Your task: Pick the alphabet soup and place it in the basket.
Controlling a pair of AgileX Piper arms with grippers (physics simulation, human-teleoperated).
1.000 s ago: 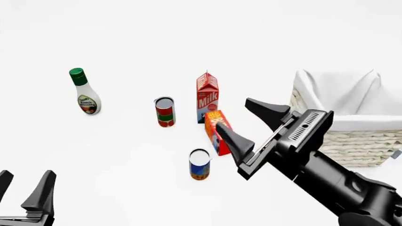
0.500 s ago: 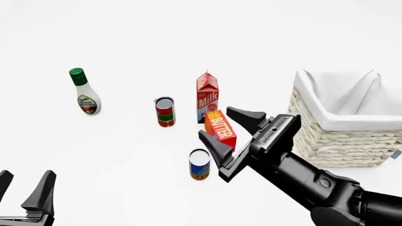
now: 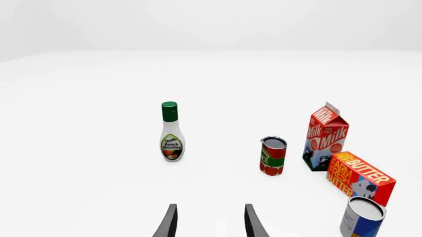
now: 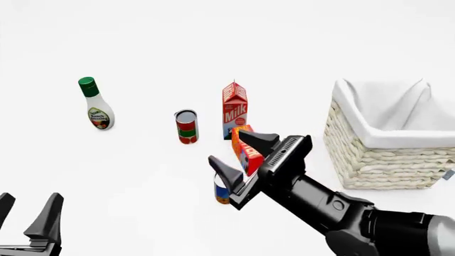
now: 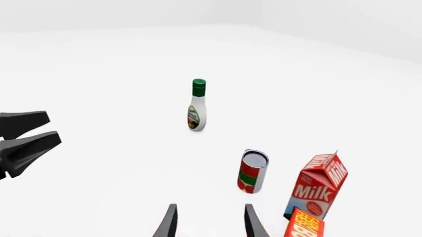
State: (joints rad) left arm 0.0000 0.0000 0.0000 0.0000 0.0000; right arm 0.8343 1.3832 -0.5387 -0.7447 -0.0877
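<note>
The alphabet soup can stands upright on the table in front of the butter box, with a blue upper label and an orange lower part. It also shows in the left wrist view. My right gripper is open and empty; in the front view it overlaps the can's top right, and its height above the can is unclear. The can is out of the right wrist view, where that gripper points past it. The wicker basket stands at the right. My left gripper is open and empty at the front left.
A red-and-green can, a milk carton and a butter box stand just behind the soup. A ranch dressing bottle stands far left. My left gripper crosses the right wrist view.
My right arm has swung left and down from beside the basket to over the soup can, now covering part of it and the butter box. The left arm has not moved.
</note>
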